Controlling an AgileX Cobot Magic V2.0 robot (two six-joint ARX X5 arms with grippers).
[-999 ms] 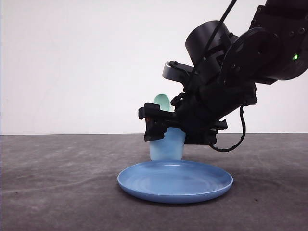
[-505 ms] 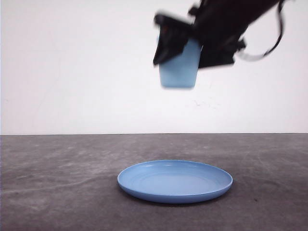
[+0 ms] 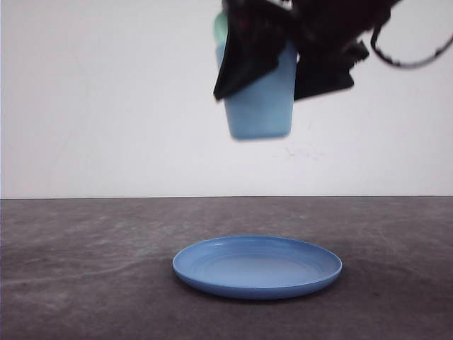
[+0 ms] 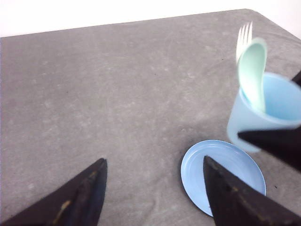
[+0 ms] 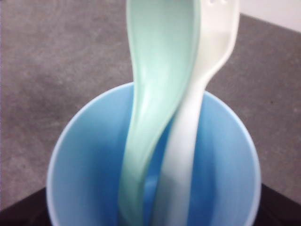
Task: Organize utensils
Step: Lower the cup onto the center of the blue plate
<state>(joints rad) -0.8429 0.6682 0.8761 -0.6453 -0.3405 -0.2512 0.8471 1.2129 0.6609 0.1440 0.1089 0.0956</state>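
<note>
Grey table [image 3: 85, 283]: one plate [image 3: 257, 266]; right end effector [image 3: 283, 53] grips one cup [image 3: 258, 99] holding one spoon [image 5: 155, 94], one fork [image 5: 197, 108].

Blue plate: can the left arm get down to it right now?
Probably yes. The left gripper is open and empty above the bare table, and the blue plate holds nothing. The right gripper holds the cup well above it.

One cup [image 3: 260, 95], one plate [image 3: 257, 267] — one spoon [image 5: 155, 94], one fork [image 5: 197, 108].
</note>
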